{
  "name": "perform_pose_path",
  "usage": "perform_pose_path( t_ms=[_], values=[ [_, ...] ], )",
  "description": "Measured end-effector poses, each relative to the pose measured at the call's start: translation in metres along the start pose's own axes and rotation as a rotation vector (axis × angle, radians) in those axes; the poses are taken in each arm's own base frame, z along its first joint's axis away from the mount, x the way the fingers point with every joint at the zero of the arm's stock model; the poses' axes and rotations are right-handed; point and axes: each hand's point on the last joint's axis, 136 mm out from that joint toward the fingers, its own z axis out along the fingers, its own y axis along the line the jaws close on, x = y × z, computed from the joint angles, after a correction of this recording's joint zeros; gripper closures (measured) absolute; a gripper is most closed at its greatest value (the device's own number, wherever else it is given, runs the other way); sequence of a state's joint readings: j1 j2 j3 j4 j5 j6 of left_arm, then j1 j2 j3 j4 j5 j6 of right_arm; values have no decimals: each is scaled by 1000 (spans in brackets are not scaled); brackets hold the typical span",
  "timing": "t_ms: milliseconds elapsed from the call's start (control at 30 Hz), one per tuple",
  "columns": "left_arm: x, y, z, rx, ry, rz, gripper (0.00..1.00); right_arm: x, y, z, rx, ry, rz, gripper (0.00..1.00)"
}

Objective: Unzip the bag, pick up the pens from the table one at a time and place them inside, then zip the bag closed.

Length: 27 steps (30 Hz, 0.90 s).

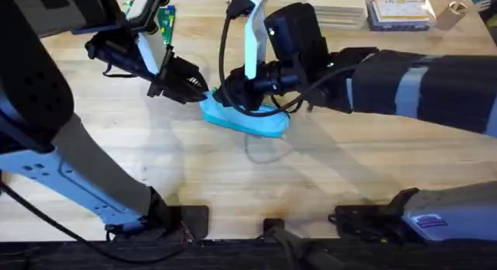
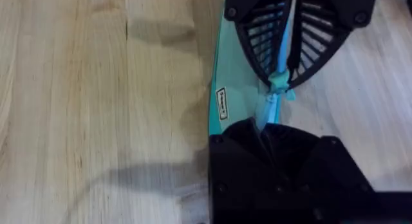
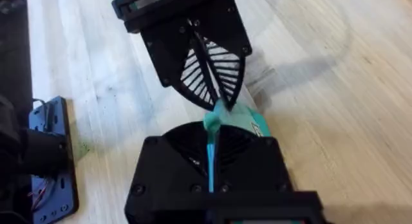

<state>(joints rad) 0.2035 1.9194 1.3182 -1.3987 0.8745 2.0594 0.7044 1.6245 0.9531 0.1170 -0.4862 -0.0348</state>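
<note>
Both end effectors pinch bag (image 1: pixel 247 119); left wrist shows label (image 2: pixel 223 103)

Light plank tabletop (image 1: pixel 233 177), flat boxes (image 1: pixel 396 10) along its far edge.

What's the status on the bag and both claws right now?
Left claw shut on one end of the bag. Right claw shut on the same end, facing it. Bag held up by that end. Nothing blocking.
</note>
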Motion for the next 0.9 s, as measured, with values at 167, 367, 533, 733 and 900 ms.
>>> perform_pose_path(
  t_ms=[167,367,533,733,900],
  values=[
    [0,0,0,0,0,0,959,-1,0,2,-2,-8,6,969],
    [0,0,0,0,0,0,959,-3,1,2,-2,-14,6,969],
    [0,0,0,0,0,0,959,-3,1,2,-3,-16,17,969],
    [0,0,0,0,0,0,959,-4,1,2,-3,-16,28,969],
    [0,0,0,0,0,0,959,-3,1,3,-3,-13,40,969]
  ],
)
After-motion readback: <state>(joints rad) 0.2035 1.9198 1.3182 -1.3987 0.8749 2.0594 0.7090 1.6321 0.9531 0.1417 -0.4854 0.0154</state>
